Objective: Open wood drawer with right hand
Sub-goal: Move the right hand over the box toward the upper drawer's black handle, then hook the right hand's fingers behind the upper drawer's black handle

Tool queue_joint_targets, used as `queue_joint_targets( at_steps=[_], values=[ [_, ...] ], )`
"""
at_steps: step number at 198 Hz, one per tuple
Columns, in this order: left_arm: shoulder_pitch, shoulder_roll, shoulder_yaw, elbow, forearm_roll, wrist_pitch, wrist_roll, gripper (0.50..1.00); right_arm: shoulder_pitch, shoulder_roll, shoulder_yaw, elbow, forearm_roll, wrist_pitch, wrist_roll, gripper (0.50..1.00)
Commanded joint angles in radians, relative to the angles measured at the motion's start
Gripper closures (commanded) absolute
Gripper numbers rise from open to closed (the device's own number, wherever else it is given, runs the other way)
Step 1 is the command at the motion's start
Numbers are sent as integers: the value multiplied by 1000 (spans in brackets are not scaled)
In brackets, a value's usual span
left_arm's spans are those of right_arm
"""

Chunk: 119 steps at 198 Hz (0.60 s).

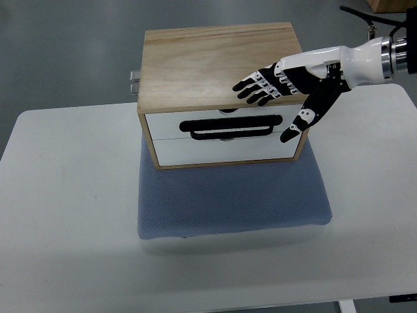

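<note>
A wooden drawer box (195, 65) stands on a blue-grey mat (231, 199) on the white table (65, 215). Its two white drawer fronts face me. The upper drawer (163, 122) carries a black loop handle (231, 126). Both drawers look shut. My right hand (277, 98), white and black, comes in from the right edge and hovers over the box's front right corner. Its fingers (254, 86) are spread above the wooden top, and the thumb (296, 125) points down beside the upper drawer's right end. It holds nothing. The left arm is not visible.
A metal hinge or bracket (134, 81) sticks out at the box's back left. The grey floor (65, 45) lies beyond the table's far edge. A black cable (368, 19) and a cardboard corner (391, 5) show at the top right.
</note>
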Motion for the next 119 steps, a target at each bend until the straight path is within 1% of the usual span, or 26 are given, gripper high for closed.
queue_joint_targets(
  at_steps=[1,41,59,104,119],
  values=[
    [0,0,0,0,0,0,0,500,29,55,-50,0,0,-63,-2,548],
    [0,0,0,-1,0,0,0,500,52,123,-116,0,0,-135,-3,548],
    [0,0,0,0,0,0,0,500,52,143,-134,0,0,-169,-26,548],
    [0,0,0,0,0,0,0,500,52,184,-171,0,0,-196,-38,548],
    [0,0,0,-1,0,0,0,500,51,195,-183,0,2,-209,-54,548]
  ],
)
